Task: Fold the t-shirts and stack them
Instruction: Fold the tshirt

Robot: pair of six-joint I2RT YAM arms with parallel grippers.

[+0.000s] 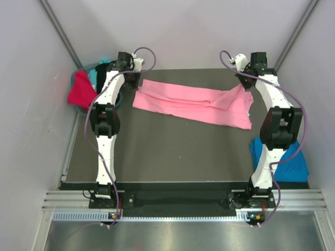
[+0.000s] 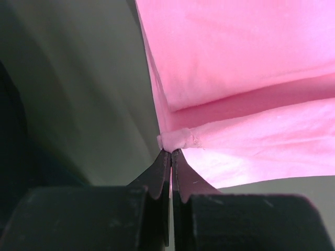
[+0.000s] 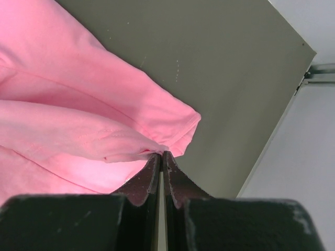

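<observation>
A: Across the upper middle of the top view, seeing a pink tee (image 1: 193,104)?

B: Yes. Spread over the dark table (image 1: 172,154) as a long, narrow band with several lengthwise folds. Runs from upper left toward the right, dipping a little lower at the right end.

A: And the left gripper (image 2: 171,152)?

B: Closed tight on the tee's left end, pinching a small bunched bit of hem right at the tips. Shows low in the centre of the left wrist view, with pink filling the upper right there.

A: Right gripper (image 3: 160,155)?

B: Likewise pressed together, clamped on a fold of the pink cloth just beside a sleeve opening, low in the centre of the right wrist view. Holds the tee's right end, so stretched between the two.

A: Other tees?

B: Red tee (image 1: 79,93) at the upper left edge of the top view, off the table's far left corner, with a teal tee (image 1: 94,75) touching it behind. Blue tee (image 1: 293,164) at lower right, just a little apart from the pink one and partly hidden behind the right arm.
</observation>
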